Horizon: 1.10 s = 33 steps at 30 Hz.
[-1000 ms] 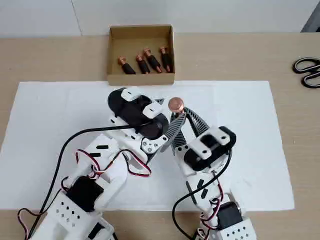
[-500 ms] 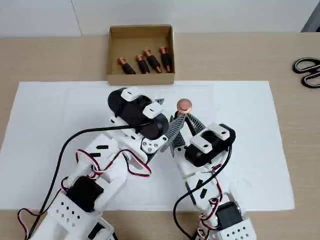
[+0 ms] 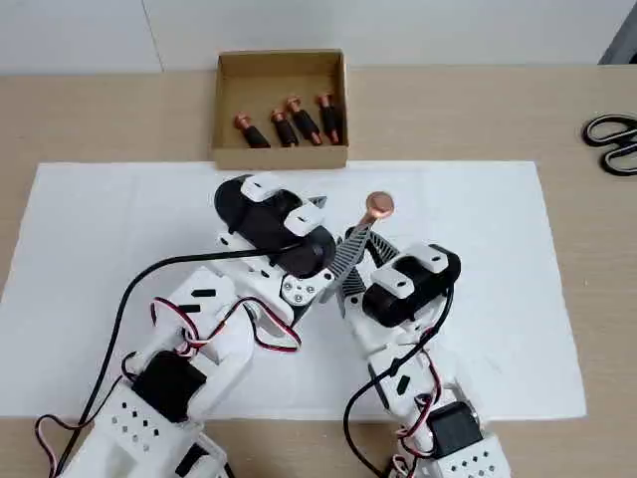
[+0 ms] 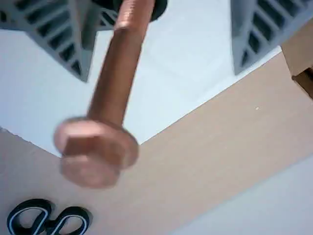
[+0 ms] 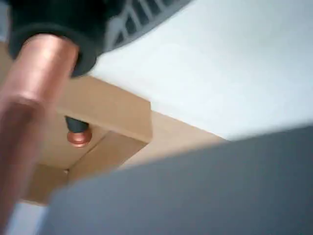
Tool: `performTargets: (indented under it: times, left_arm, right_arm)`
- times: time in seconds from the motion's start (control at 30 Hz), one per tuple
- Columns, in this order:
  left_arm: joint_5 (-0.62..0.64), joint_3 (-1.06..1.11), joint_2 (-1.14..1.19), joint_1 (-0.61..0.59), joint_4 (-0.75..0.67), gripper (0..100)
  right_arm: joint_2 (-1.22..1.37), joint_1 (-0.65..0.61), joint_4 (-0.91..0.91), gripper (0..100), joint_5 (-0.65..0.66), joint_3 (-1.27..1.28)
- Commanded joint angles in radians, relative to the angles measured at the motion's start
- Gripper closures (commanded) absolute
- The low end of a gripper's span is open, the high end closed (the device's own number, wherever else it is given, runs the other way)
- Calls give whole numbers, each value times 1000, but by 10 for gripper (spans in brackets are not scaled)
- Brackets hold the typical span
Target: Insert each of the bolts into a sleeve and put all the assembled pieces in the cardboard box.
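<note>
Ok, I see right gripper (image 3: 360, 242) pinching the sleeve (image 5: 49, 19), bolt (image 3: 378, 207) sticking out, tilted above the paper (image 3: 119, 219); left gripper (image 4: 159, 44) jaws spread around it.

Shiny metal bolt (image 3: 377, 207) (matt cardboard box (image 3: 281, 156)).

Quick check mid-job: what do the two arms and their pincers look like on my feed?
The left arm and right arm are white shells around black motors, with black cables and red-and-white wires. The left pincer and right pincer have grey fingers with a ribbed lattice.
</note>
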Motion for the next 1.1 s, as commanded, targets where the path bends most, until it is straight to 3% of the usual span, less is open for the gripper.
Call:
performTargets:
  times: [0.0,0.3,0.67,0.9,1.07]
  left_arm:
    - [0,-45,-9,-3,5,823]
    - [0,-45,-11,-3,5,823]
    - [0,-45,-11,-3,5,823]
    - [0,-45,-11,-3,5,823]
    - [0,-45,-11,-3,5,823]
  right_arm:
    - [-16,13,1,995,21,-32]
    - [-16,18,-7,995,157,-29]
    - [-16,18,-8,995,157,-34]
    - [-16,18,-140,994,158,-28]
    - [-16,18,-137,994,158,-25]
